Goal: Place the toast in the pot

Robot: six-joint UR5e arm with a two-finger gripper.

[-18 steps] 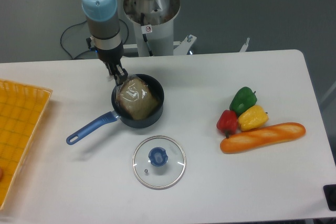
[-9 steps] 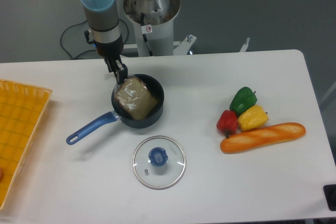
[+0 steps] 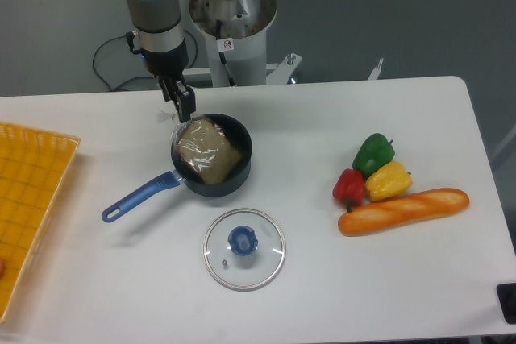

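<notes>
The toast (image 3: pixel 209 151), a brown slice in shiny clear plastic, lies flat inside the pot (image 3: pixel 239 178), a small dark saucepan whose blue handle (image 3: pixel 137 197) points to the lower left. My gripper (image 3: pixel 181 102) hangs just above and behind the pot's far-left rim, fingers pointing down. Its fingers stand slightly apart and hold nothing. A bit of the wrapping reaches up toward the fingertips at the rim.
A glass lid with a blue knob (image 3: pixel 243 248) lies in front of the pot. At the right sit a red, a green and a yellow pepper (image 3: pixel 372 173) and a baguette (image 3: pixel 405 210). An orange tray (image 3: pixel 28 211) fills the left edge.
The gripper has risen from the pot's rim. The toast has settled in the pot, shifted slightly left.
</notes>
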